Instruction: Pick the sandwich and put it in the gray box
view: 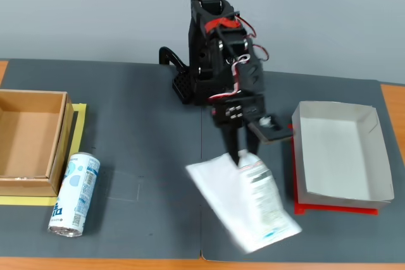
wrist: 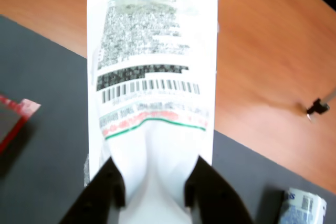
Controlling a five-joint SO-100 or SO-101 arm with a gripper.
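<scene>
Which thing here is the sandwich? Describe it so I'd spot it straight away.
Start at the black robot arm standing at the back of the dark mat. Its end effector is pinching a flat white packet, the sandwich. Unlike the round blue-and-white can lying at the left, it is a flat packet with a printed black-text label and barcode.

The black arm point(view: 218, 61) is folded over, its wrist pointing down toward the tabletop point(view: 139, 156). Its gripper point(wrist: 152, 182) is clamped on the sandwich point(wrist: 152, 66), held lifted.

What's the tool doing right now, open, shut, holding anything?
Tool: shut on the sandwich, pinching one end of the packet and holding it off the mat, not yet in the gray box.
</scene>
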